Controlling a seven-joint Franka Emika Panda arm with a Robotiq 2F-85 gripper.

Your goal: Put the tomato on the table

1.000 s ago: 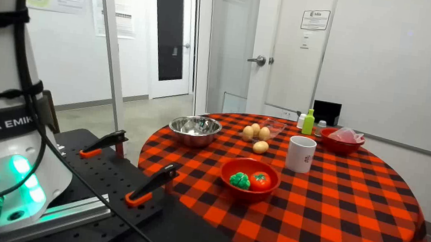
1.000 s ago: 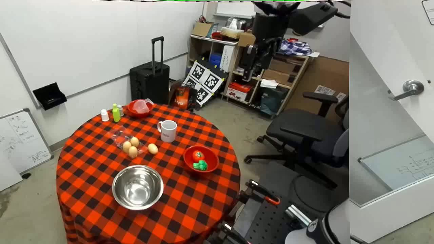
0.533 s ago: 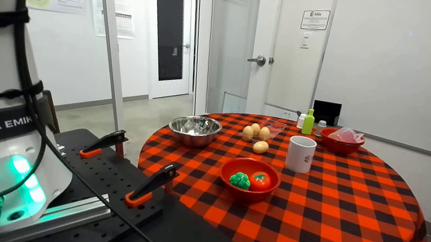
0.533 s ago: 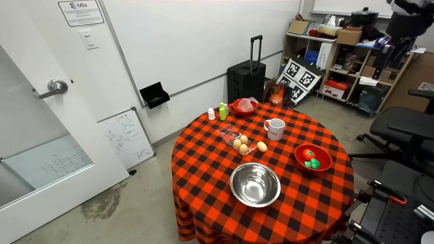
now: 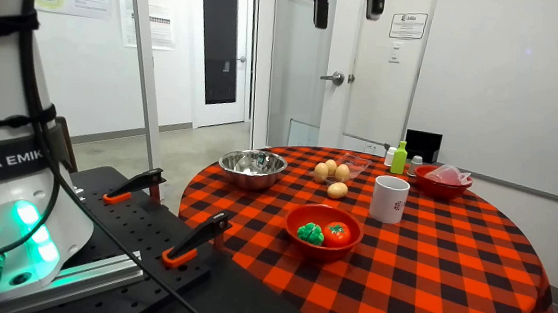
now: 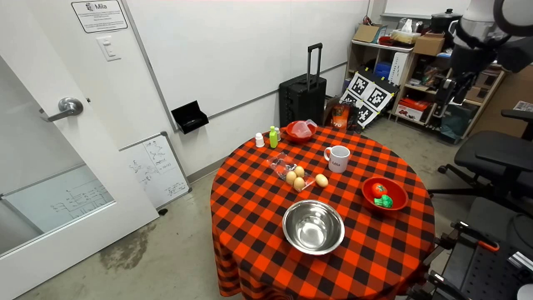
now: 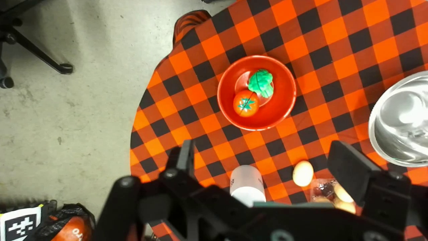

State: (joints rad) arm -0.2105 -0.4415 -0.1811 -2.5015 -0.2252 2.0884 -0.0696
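In an exterior view, there sits the tomato (image 5: 337, 235), down in the red bowl (image 5: 320, 254), right beside the broccoli (image 5: 310, 233) and close to the bowl's wall, so by my reading nothing of the task itself is done: no grip, no lift, no setting down. Up high hangs the gripper (image 5: 347, 16), well apart from all of it, spread wide and pinching nothing. What's left, I'd say, is the whole run: line up over the bowl, come down, take the tomato without dragging the broccoli along, get it over the rim, lay it on the table (image 5: 434, 268) and let go. Now for the room! The rim is the first edge to beat, and between tomato and wall it looks a tight squeeze. To the far right stands the mug (image 5: 389, 200), tall enough to be knocked on a careless swing; on the far side lie the loose egg (image 5: 337, 190) and the clustered eggs (image 5: 330, 168), and to the far left waits the steel bowl (image 5: 255, 181). The near right is the inviting side, with a broad sweep of checked table showing well in from the edge. The near left is the worry: the table's edge passes near the bowl there, a clamp (image 5: 199, 236) sits beyond it, and a round thing set down that way could roll off, so watch that line.
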